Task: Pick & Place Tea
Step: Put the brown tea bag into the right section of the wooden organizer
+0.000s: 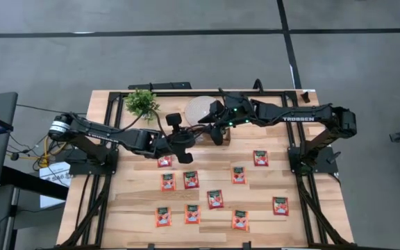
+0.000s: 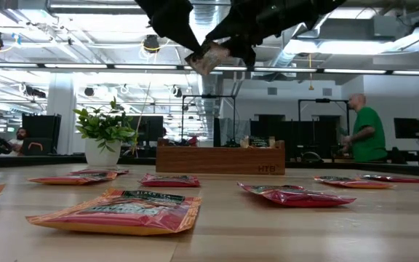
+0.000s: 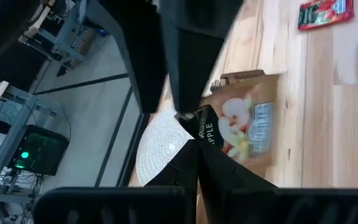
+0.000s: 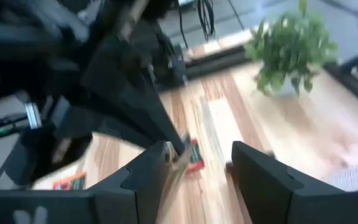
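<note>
Left gripper (image 3: 194,134) fingers pinch a brown tea sachet (image 3: 247,121) above the table (image 1: 283,222); right gripper (image 4: 197,162) fingers spread alongside.

I count ten red-orange sachets (image 1: 215,199) lying flat, plus one beige sachet (image 3: 247,124) (that one is up in the air). There is one plant (image 1: 142,102), one white disc (image 1: 198,107) and one wooden tray (image 2: 220,158).

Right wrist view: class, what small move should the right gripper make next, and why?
Probably close the right gripper on the beige sachet. Its fingers stand open right at the sachet, which the left gripper holds pinched by one edge in the air. That looks like a handover waiting for the second grip.
</note>
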Motion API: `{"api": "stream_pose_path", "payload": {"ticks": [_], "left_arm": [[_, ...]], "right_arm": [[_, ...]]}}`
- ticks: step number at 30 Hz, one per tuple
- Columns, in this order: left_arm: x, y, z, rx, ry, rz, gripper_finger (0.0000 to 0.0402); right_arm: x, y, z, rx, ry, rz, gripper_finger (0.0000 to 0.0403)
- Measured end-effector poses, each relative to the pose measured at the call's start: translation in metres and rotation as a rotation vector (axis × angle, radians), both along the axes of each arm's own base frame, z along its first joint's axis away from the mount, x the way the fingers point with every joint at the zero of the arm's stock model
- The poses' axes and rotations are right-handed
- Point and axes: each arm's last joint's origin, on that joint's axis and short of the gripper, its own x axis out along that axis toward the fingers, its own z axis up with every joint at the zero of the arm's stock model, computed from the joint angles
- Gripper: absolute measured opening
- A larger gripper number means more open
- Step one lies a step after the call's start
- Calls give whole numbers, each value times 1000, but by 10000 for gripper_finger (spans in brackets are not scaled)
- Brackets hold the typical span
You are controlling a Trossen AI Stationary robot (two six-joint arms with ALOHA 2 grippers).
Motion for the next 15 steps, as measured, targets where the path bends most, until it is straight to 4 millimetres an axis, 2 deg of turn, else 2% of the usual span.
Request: {"api": "stream_pose_path", "payload": {"ticks": [5, 15], "left_arm": [[0, 0, 0, 2, -4, 3, 0], [0, 7, 0, 0, -2, 21, 0]], "right_arm": [[3, -1, -6, 6, 18, -1, 175], [2, -1, -4, 10, 14, -2, 171]]}}
